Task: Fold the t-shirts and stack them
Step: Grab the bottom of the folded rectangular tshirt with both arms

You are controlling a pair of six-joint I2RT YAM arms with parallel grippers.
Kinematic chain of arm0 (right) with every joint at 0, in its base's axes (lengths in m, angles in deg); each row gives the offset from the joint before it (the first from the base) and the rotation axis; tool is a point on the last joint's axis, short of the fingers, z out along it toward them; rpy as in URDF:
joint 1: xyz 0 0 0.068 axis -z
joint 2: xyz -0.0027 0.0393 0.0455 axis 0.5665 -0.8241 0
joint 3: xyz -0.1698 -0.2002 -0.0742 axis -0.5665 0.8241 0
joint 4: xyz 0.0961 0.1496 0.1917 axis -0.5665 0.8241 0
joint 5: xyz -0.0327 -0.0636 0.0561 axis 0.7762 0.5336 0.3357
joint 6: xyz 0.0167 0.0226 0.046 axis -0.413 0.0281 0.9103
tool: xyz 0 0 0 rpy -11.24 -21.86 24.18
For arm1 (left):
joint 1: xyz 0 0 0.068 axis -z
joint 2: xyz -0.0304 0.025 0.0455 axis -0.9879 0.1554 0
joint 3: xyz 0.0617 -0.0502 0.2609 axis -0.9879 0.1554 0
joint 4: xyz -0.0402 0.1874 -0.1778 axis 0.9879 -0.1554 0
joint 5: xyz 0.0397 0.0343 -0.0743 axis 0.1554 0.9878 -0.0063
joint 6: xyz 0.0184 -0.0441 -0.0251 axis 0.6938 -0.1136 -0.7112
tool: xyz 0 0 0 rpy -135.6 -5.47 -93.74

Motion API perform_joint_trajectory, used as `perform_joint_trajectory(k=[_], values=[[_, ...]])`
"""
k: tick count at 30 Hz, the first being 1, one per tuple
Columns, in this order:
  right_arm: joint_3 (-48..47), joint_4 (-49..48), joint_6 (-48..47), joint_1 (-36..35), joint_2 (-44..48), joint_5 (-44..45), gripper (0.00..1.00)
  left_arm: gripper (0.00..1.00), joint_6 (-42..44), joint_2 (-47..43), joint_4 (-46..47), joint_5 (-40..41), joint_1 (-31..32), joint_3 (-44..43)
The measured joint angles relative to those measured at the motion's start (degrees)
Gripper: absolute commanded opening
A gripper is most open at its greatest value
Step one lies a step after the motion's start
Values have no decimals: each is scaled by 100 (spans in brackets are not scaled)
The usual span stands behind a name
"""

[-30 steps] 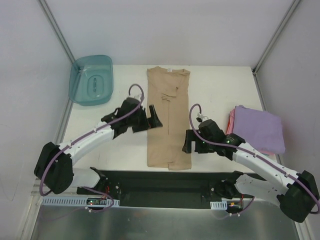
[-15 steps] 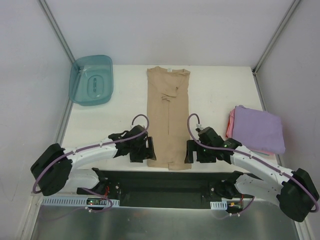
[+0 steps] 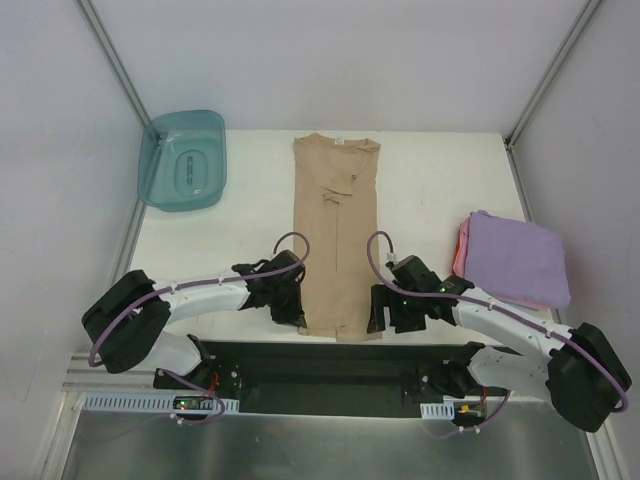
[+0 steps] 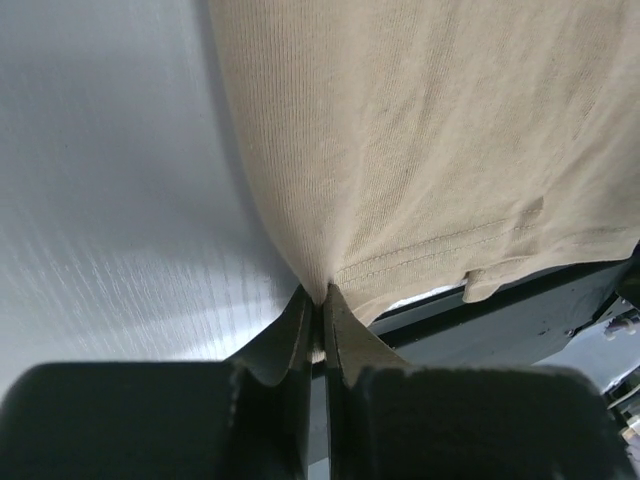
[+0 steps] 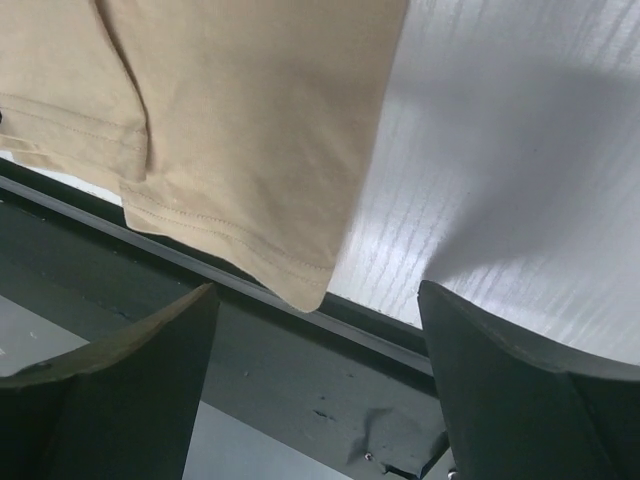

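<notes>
A tan t-shirt (image 3: 337, 230) lies as a long narrow strip down the middle of the white table (image 3: 440, 190), collar at the far end. My left gripper (image 3: 297, 312) is shut on its near-left hem corner; in the left wrist view the cloth (image 4: 430, 150) is pinched between the closed fingertips (image 4: 320, 295). My right gripper (image 3: 378, 310) is open at the near-right hem corner. In the right wrist view that corner (image 5: 230, 120) hangs between the spread fingers (image 5: 318, 290), untouched. A folded lavender t-shirt (image 3: 518, 255) rests on a folded pink t-shirt (image 3: 461, 248) at the right.
A teal translucent tub (image 3: 183, 160) stands at the far left corner. A dark recessed strip (image 3: 340, 365) runs along the table's near edge, just below the shirt's hem. Grey walls enclose the table on three sides.
Both arms have drawn back from the shirt's middle to its near hem. The left gripper went from wide open to shut on the hem corner. The right gripper's jaws narrowed slightly.
</notes>
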Motion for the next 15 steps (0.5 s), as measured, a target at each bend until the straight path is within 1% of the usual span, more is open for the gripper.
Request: perform_joint_trajectory(k=[2,3,5,6,8,10,11,12,15], values=[[0,-72,4,0,-129,-83,74,0,-15,-79,15,-28,0,90],[2,-125,11,0,-192,-138,65,0,-26,-114,24,-37,0,127],[11,-232,24,-7,-317,-221,57,0,-46,-160,31,-50,0,173],[26,-308,28,-15,-389,-271,50,0,-52,-170,42,-52,0,186],[48,-424,52,-50,-522,-367,43,0,-94,-190,55,-52,0,208],[74,-557,79,-129,-612,-437,27,0,-136,-210,57,-50,0,225],[90,-621,94,-179,-645,-461,17,0,-153,-229,59,-50,0,236],[92,-643,96,-223,-669,-498,2,0,-160,-258,59,-50,0,260],[96,-710,155,-385,-686,-608,1,0,-205,-404,59,-52,4,374]])
